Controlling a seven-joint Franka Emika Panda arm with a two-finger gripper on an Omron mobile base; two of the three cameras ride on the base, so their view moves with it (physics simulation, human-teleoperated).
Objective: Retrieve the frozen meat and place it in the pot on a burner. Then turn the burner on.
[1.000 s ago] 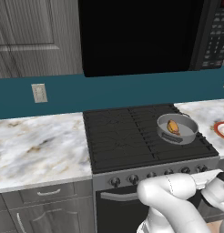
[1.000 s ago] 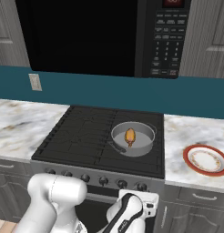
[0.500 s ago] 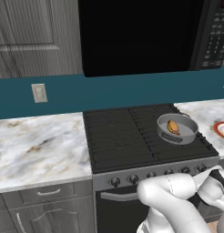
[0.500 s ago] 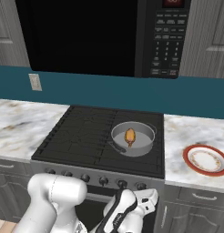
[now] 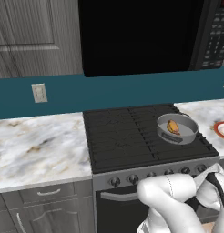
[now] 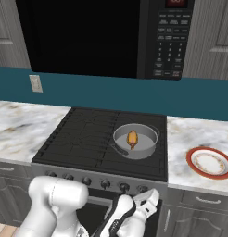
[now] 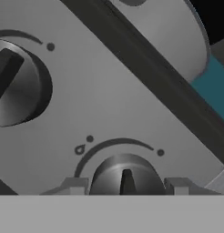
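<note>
At the stove's front, the gripper (image 7: 126,187) is closing its two finger tips on a control knob (image 7: 125,170), one pad pressing each side of the dial so that a twist of the wrist can turn it. The knob's pointer is standing at 12 o'clock in the hand view, under an arc mark printed on the grey control panel (image 7: 132,104). A second knob (image 7: 13,88) is sitting untouched toward 9 o'clock. Seen from the right base camera, the hand is working low against the panel, directly below the front edge of the cooktop. This suggests the arm is choosing the dial that feeds the burner (image 6: 148,164) beneath the pot (image 6: 146,139). The pot is sitting on that grate at roughly 12 o'clock from the hand, its short handle pointing toward 8 o'clock. The frozen meat (image 6: 132,139) is lying flat in the pot's middle, so the placing step looks done and only the lighting remains. A red-rimmed plate (image 6: 192,159) is resting on the marble counter at 3 o'clock from the pot, well apart. Farther back, a black microwave (image 6: 88,37) is hanging over the range.
</note>
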